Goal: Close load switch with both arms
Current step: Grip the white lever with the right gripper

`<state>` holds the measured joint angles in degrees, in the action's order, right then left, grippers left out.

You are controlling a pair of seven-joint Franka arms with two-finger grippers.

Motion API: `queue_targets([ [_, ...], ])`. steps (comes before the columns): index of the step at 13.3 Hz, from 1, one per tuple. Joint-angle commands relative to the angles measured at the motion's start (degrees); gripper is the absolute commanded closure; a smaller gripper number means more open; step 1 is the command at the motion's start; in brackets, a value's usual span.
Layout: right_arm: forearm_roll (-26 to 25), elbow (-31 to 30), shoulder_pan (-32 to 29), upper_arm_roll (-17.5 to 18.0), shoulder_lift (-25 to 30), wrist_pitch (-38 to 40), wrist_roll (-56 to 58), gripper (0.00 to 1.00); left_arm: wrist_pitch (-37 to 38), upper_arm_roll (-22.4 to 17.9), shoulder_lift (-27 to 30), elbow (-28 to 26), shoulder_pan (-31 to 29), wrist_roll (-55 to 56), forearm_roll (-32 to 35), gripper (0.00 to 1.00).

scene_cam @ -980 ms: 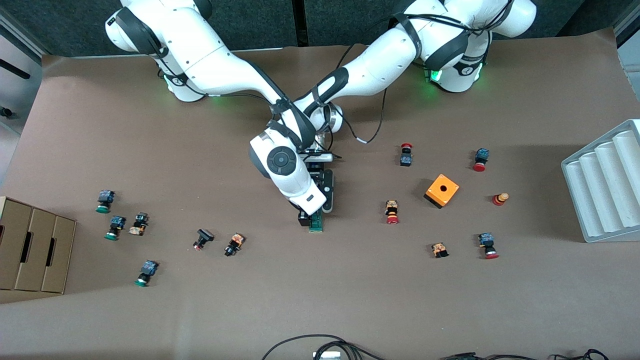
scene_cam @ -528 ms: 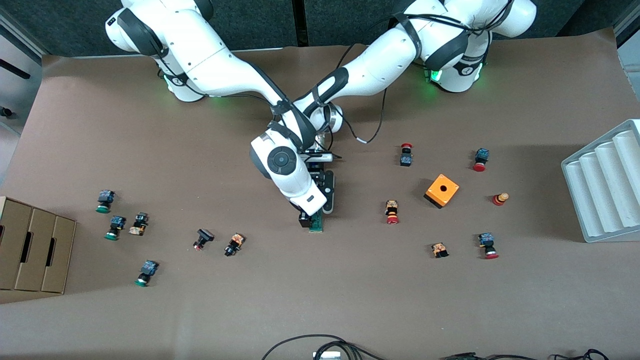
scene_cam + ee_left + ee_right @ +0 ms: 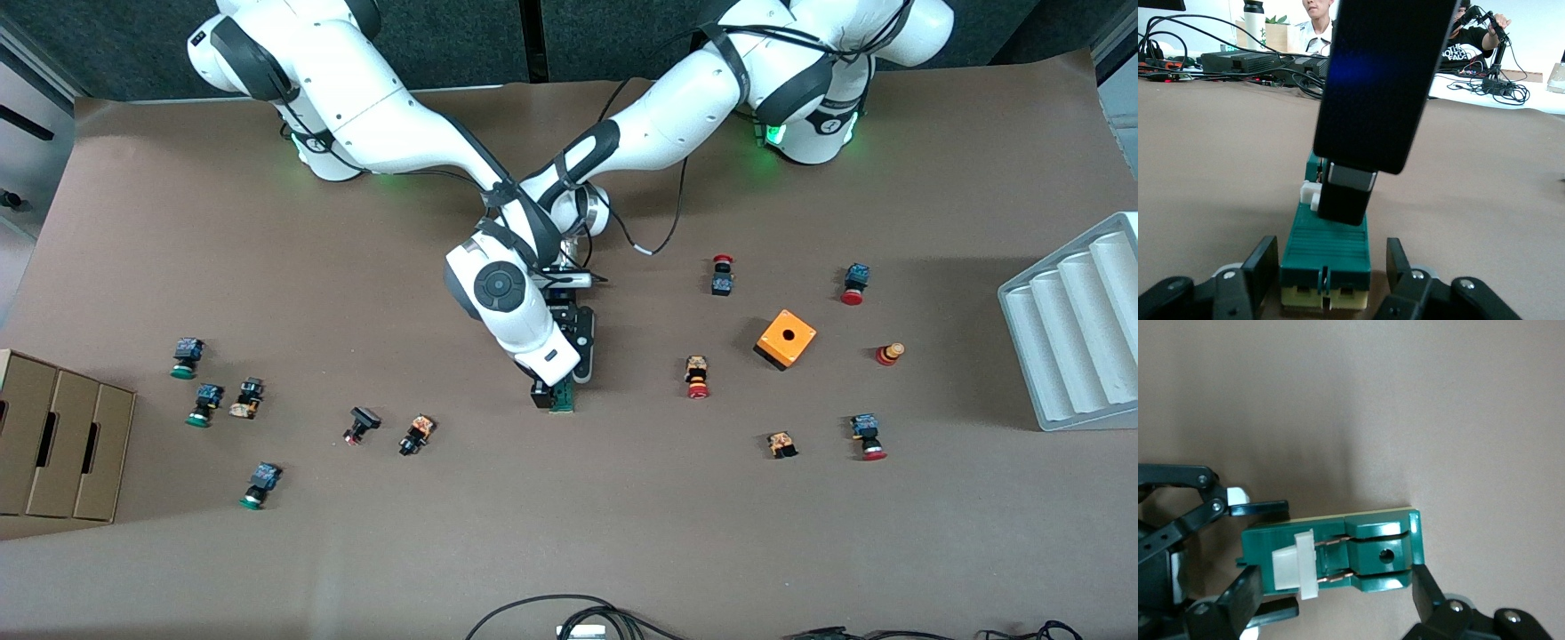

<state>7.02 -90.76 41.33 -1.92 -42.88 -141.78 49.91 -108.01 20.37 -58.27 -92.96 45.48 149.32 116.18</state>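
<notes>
"Where's the load switch (image 3: 561, 400)?"

"Lying flat about mid-counter (image 3: 569, 533), right under where the two arms meet. It's nearer the front camera than both wrists, with its green body running toward that camera."

"And the left tool (image 3: 1328, 270)?"

"Down at the counter with its fingers (image 3: 1263, 263) on either side of one end of the switch. It looks released. One finger is right against the green side and the other has a small gap, so it's flanking the switch rather than pinching it."

"The right tool (image 3: 1335, 590)?"

"Also low, and spread wide along the switch's length. One finger sits at the end with the round hole. The other (image 3: 1345, 200) is off the opposite end, past the white sliding piece (image 3: 1295, 563). It isn't clenched. Two thin copper wires show between the white piece and the raised green block."

"What else is out there?"

"An orange cube (image 3: 786, 338) with a hole, toward the left arm's end of the counter, with red-capped push-buttons (image 3: 698, 378) scattered near it. Green-capped ones (image 3: 185, 357) lie toward the right arm's end. There's a grey ribbed tray (image 3: 1067, 329) at the left arm's edge and cardboard boxes (image 3: 62, 444) at the right arm's edge."
</notes>
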Motion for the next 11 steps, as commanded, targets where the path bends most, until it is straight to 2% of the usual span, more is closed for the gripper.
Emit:
queue_targets([
  [1, 0.27, 1.55, 1.2, -0.98, -1.42, -1.56, 0.1, 0.0, 0.17, -0.51, -0.79, 0.59, 1.1, 0.36, 0.62, 0.26],
  [11, -0.61, 1.46, 1.64, -1.07, -1.59, -1.74, 0.71, 0.0, 0.52, -0.51, -0.79, 0.59, 1.1, 0.45, 0.71, 0.26],
])
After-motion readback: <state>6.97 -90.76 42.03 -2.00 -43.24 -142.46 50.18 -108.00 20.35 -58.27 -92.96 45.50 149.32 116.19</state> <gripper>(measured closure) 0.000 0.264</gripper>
